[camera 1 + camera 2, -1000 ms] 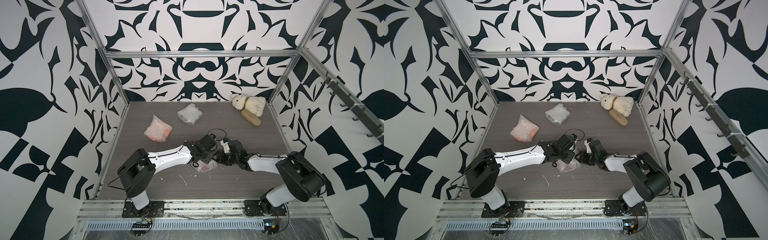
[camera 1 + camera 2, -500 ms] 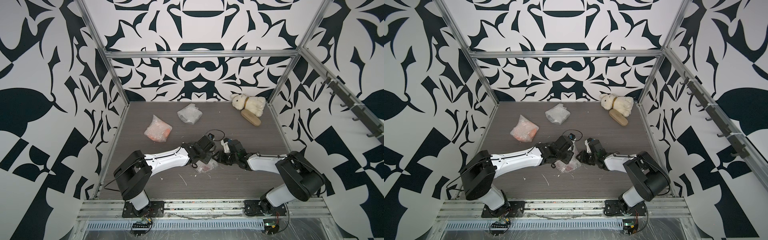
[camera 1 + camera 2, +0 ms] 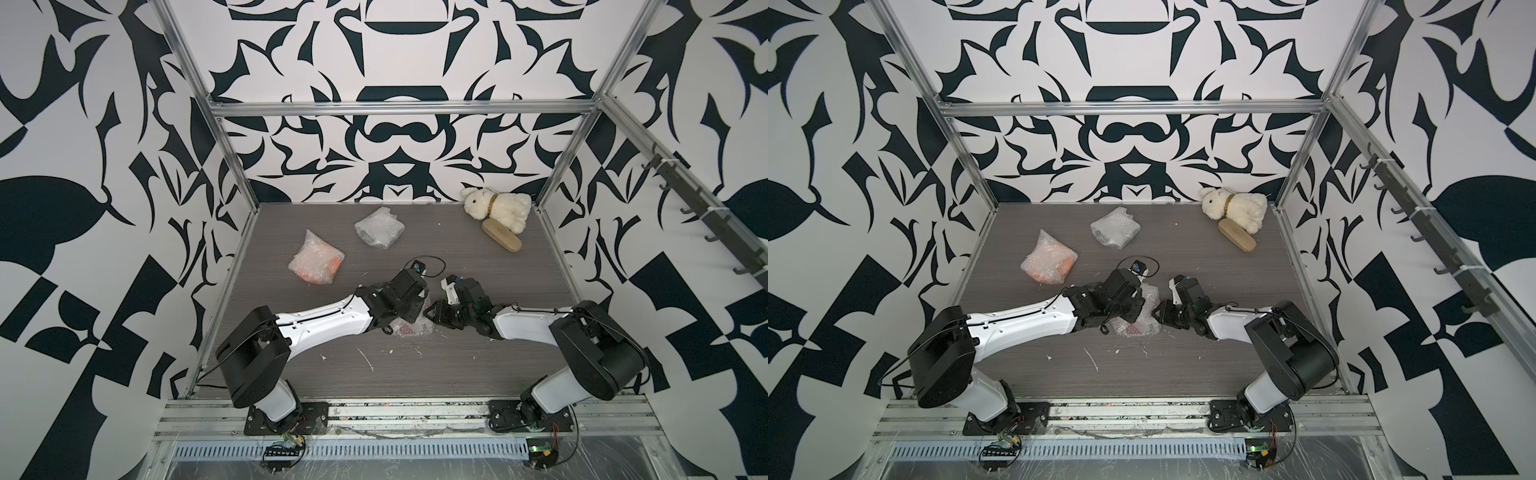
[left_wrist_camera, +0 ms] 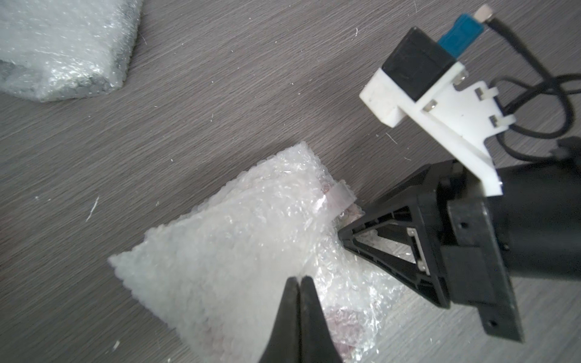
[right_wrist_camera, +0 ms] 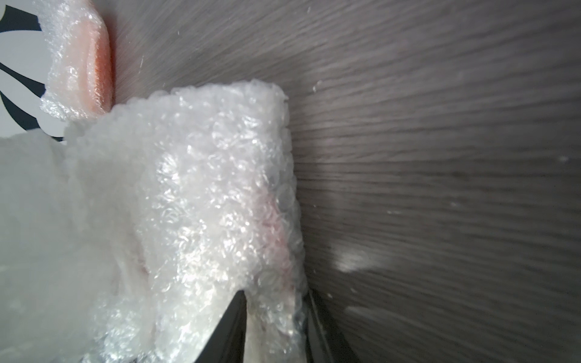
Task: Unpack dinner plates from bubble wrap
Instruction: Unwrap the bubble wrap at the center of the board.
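Black-and-white patterned walls (image 3: 395,41); aluminium frame rails (image 3: 399,109); grey wood-grain floor (image 3: 457,257); soft, even light

Bubble wrap (image 4: 239,251) — clear, glossy, bumpy plastic — over a matt wood-grain table (image 4: 251,94).

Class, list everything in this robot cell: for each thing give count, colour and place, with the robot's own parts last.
Orange parcel: 1, clear wrap over orange, back left.
Grey parcel: 1, clear greyish wrap, back middle.
Red parcel: 1, clear wrap over red, centre.
Rabbit: 1, cream, back right corner.
Brush: 1, tan, beside rabbit.
Table: 1, grey woodgrain, under all.
Left arm: 1, white-black, front left.
Right arm: 1, white-black, front right.
Left claw: 1, black, shut on red parcel.
Right claw: 1, black, partly open around red parcel.
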